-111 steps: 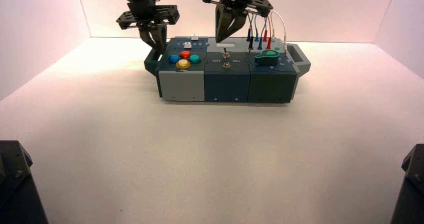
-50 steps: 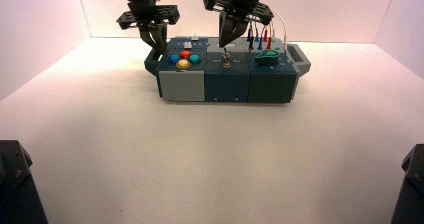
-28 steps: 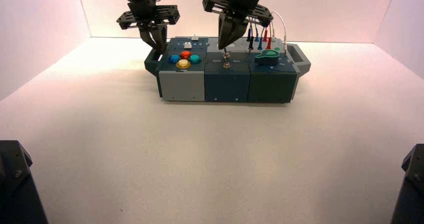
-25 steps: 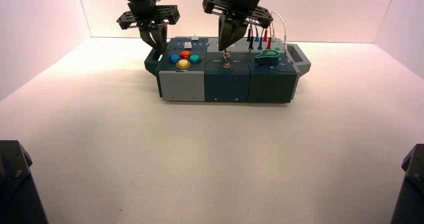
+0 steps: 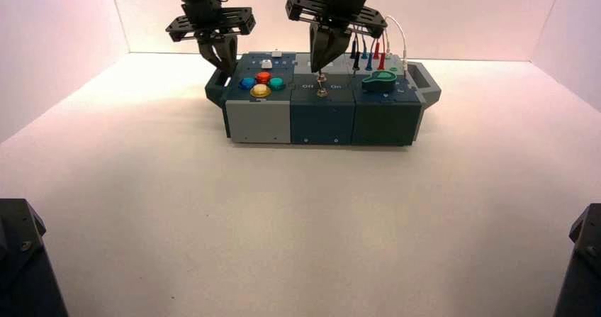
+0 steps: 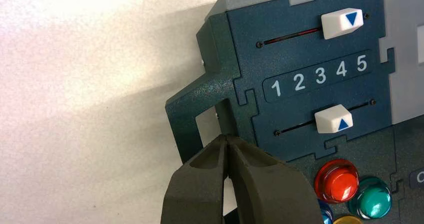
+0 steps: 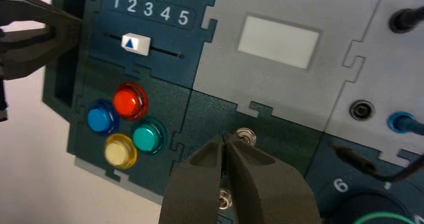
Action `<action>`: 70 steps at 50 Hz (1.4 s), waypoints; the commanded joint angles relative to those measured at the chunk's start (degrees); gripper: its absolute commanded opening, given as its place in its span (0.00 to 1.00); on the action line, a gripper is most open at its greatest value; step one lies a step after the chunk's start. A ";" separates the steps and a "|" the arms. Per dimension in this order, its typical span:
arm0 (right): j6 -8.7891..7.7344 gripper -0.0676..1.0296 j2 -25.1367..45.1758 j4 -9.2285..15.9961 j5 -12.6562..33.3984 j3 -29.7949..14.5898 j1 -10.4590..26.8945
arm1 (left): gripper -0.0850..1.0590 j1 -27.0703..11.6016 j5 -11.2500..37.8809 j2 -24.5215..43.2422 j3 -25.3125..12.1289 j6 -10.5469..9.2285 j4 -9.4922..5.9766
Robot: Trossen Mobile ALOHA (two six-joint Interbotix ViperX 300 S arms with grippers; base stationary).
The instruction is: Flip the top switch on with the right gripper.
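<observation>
The top switch shows in the right wrist view as a round silver nut (image 7: 245,136) on the dark middle panel; its thin lever is mostly hidden by my finger, so I cannot tell its position. In the high view it (image 5: 319,76) sits just under my fingertips. My right gripper (image 7: 224,140) is shut, its tips right beside the nut on the side toward the coloured buttons (image 7: 127,124). It hangs over the box's middle (image 5: 317,67). The shinier lower toggle (image 7: 225,200) shows between the fingers. My left gripper (image 6: 226,138) is shut at the box's left handle (image 5: 223,63).
The box (image 5: 322,122) stands at the back of the white table. Two white sliders (image 6: 334,119) (image 6: 342,22) flank numbers 1 to 5. A green knob (image 5: 378,81) and coloured plugged wires (image 5: 368,51) lie right of the switches. A grey panel (image 7: 278,42) lies behind them.
My right gripper came down and slightly right, from above the grey panel to the top switch. In the last half second it has still moved a little. The left gripper has stayed put.
</observation>
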 commanded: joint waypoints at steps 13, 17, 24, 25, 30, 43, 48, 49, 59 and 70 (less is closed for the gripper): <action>4.13 0.04 -4.48 -6.86 1.93 -0.53 -1.14 | 0.05 0.09 0.18 1.14 0.00 0.35 0.35; 3.96 0.04 -4.83 -6.77 1.93 -0.35 -1.14 | 0.05 0.09 0.35 1.14 0.00 0.35 0.35; 3.43 0.04 -5.80 -6.15 2.20 -0.26 -1.05 | 0.05 0.09 0.53 0.70 0.09 0.26 0.35; 3.25 0.04 -5.98 -6.06 2.37 -0.35 -0.97 | 0.05 0.09 0.70 0.70 0.00 0.26 0.35; 2.90 0.04 -7.03 -6.06 3.43 -0.44 -0.97 | 0.05 0.09 1.14 0.00 -0.09 0.18 0.35; 0.62 0.04 -9.40 -6.15 6.59 -0.44 -0.97 | 0.05 0.18 3.96 -2.64 -0.79 0.35 0.97; -1.14 0.04 -9.84 -6.15 8.00 -0.62 -0.97 | 0.05 0.18 5.54 -3.52 -1.58 0.44 0.97; -1.67 0.04 -10.02 -6.15 8.26 -0.62 -0.97 | 0.05 0.09 5.89 -3.69 -1.76 0.44 1.05; -5.54 0.04 -10.20 -6.06 10.99 -0.70 -1.05 | 0.05 0.09 7.82 -5.36 -2.55 0.62 1.76; -9.49 0.04 -10.46 -5.98 11.60 -0.79 -1.05 | 0.05 0.00 9.23 -6.86 -2.99 0.88 1.85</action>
